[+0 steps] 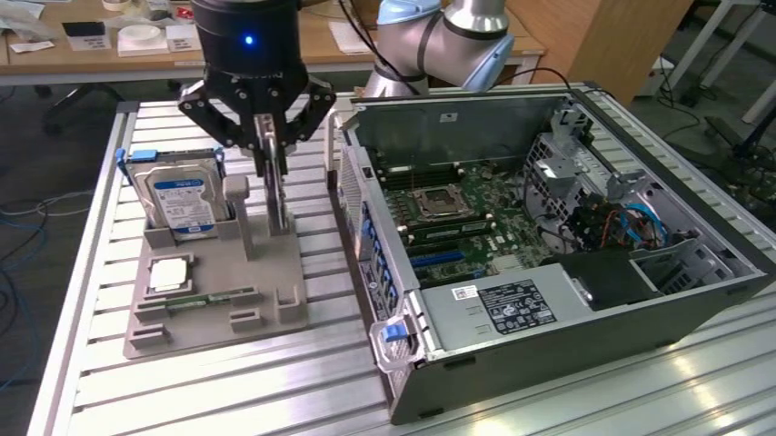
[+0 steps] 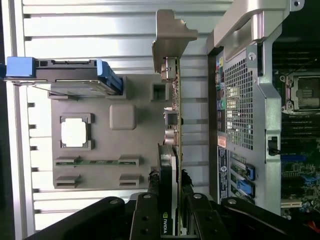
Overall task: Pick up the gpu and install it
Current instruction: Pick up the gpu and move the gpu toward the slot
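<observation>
- Black cooler, silver bracket: the gpu (image 2: 167,165) stands on edge at the grey holder tray (image 1: 273,263), thin side up so fingers can straddle it.
- The gripper (image 1: 273,159) is pinching the card's top edge. Can't tell if it's clear of its slot.
- Exterior view: hard drive (image 1: 182,195) at the card's 9 o'clock, and the open PC case (image 1: 485,363) at 3 o'clock, with its side off so the board's reachable.

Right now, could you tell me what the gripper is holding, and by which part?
The gpu, clamped by the gripper across its faces at the cooler end, away from the bracket.
</observation>
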You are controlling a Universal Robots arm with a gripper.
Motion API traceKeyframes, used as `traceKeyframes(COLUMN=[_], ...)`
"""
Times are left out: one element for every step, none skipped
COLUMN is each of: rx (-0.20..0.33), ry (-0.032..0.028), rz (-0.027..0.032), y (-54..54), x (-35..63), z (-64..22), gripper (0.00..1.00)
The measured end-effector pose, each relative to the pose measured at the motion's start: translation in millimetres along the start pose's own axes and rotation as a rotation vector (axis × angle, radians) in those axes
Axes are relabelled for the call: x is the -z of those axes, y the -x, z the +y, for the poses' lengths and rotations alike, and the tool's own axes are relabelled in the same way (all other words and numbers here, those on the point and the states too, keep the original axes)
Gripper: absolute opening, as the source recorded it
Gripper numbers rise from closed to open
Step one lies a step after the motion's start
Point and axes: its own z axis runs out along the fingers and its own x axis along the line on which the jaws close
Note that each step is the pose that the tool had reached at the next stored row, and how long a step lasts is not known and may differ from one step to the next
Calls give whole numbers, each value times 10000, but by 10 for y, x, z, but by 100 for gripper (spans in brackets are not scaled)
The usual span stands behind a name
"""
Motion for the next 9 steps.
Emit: traceKeyframes(rx=[1,0,1,0,0,1,1,0,0], ry=[1,1,1,1,1,1,1,1,1], rz=[-1,-1,-2,-1,-1,-2,-1,-2,-2], y=[1,1,2,2,2,3,4,4,4], x=[22,46,69,94,116,139,162,182,197], z=[1,2,3,4,5,6,7,8,9], gripper=[27,27,27,27,27,27,27,27,27])
